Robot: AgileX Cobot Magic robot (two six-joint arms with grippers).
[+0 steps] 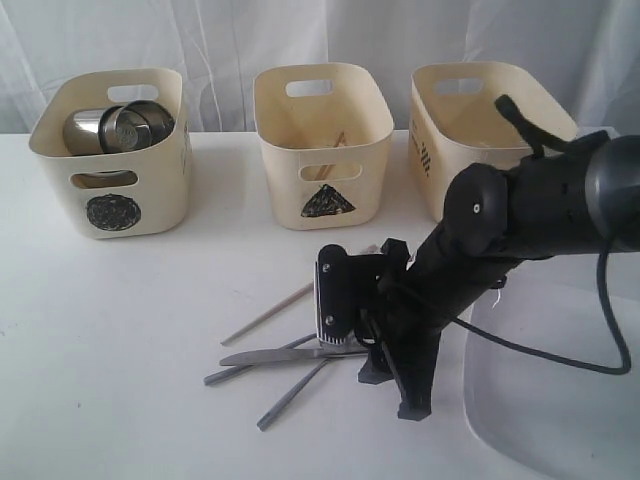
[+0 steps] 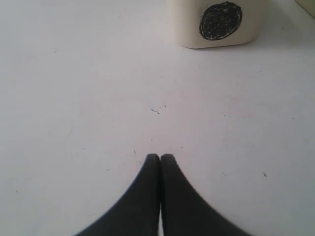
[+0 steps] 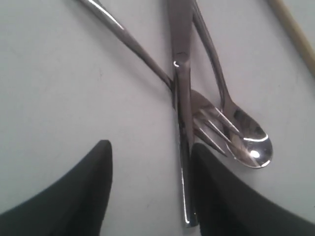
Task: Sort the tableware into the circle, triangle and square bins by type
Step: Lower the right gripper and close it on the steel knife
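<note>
Cutlery pile on smooth white counter, just off centre toward 6 o'clock in exterior view. It is a shiny steel knife, fork and spoon, crossed and touching, with a pale wooden chopstick beside them. Right hand low over pile, black fingers apart, knife lying between them, close to one finger. Left hand fingers pressed together, nothing between, over bare counter.

Three cream plastic tubs with cut-out handles:
- circle bin at 10 o'clock holds steel bowls
- triangle bin at 12, thin wooden stick inside
- square bin at 2, contents unclear

Glossy clear plastic tray at 5 o'clock, rounded corner.
</note>
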